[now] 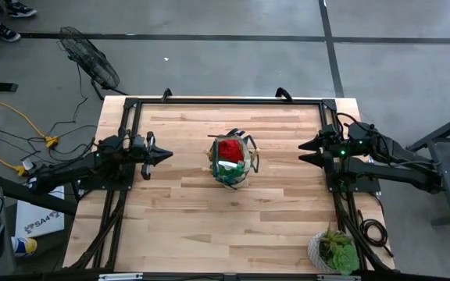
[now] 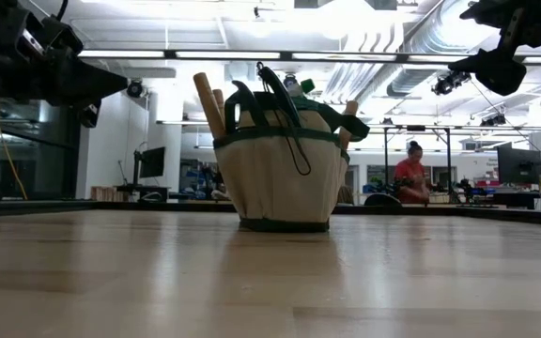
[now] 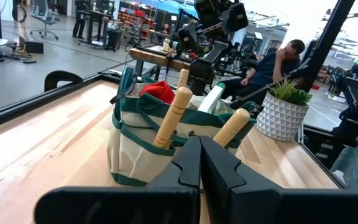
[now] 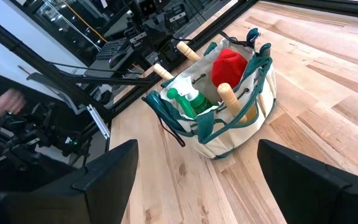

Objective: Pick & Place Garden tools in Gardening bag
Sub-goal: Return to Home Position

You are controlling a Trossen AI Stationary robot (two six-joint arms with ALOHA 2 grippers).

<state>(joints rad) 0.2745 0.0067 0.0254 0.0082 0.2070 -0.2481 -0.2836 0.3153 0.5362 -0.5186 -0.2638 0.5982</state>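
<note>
The khaki gardening bag (image 1: 231, 162) with dark green trim stands upright on its base at the table's middle. It holds wooden-handled tools (image 3: 173, 115), a red piece (image 4: 230, 65) and a bright green piece (image 4: 190, 102). My left gripper (image 1: 166, 155) is shut and empty, above the table to the bag's left. My right gripper (image 1: 303, 151) is open and empty, above the table to the bag's right.
A leafy potted plant (image 1: 334, 251) in a pale pot stands at the table's near right corner. A black frame (image 1: 225, 100) runs around the table's edges. People sit in the room beyond the table (image 2: 411, 174).
</note>
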